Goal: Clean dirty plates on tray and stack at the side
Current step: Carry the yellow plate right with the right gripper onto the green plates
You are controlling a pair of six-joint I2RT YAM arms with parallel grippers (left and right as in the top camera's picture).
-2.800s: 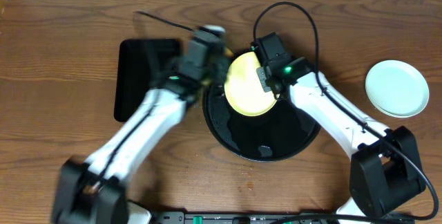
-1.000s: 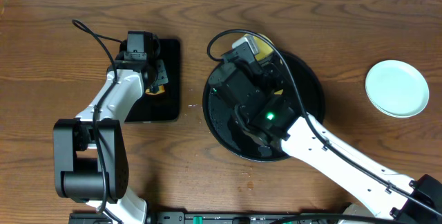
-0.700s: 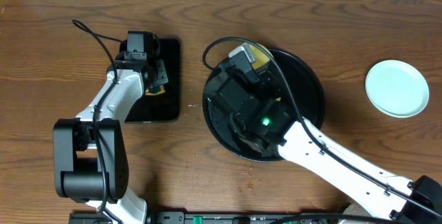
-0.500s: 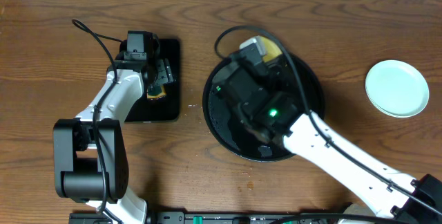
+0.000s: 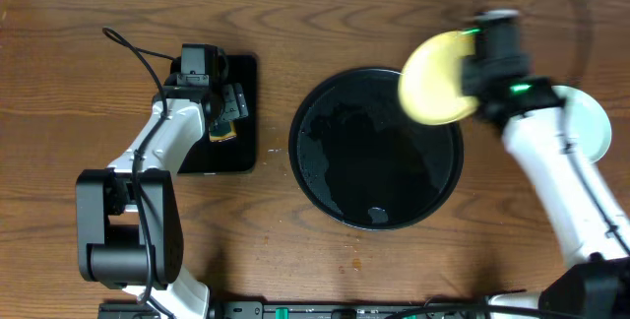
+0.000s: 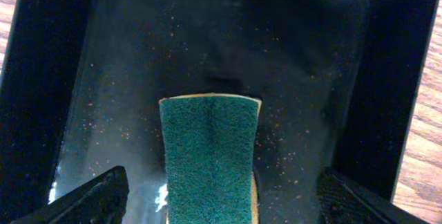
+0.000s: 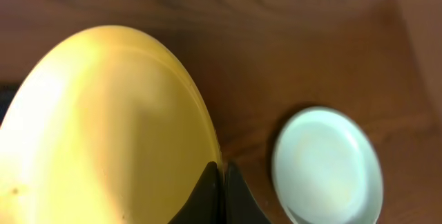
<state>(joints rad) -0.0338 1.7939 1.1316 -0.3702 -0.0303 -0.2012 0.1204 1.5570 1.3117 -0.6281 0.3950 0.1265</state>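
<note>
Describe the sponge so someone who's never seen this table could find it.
Left of the big round black tray sits a smaller rectangular black tray. The sponge lies in it under the open left hand, the only green-topped, yellow-edged thing there.

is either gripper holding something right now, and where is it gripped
The right gripper is shut on the yellow plate, pinching its rim. The left gripper is open around the sponge and holds nothing.

Green-topped sponge [image 6: 209, 156] lies flat in the wet, speckled rectangular black tray [image 6: 207, 37], set on the brown wooden table [image 5: 59, 33], left side.
</note>
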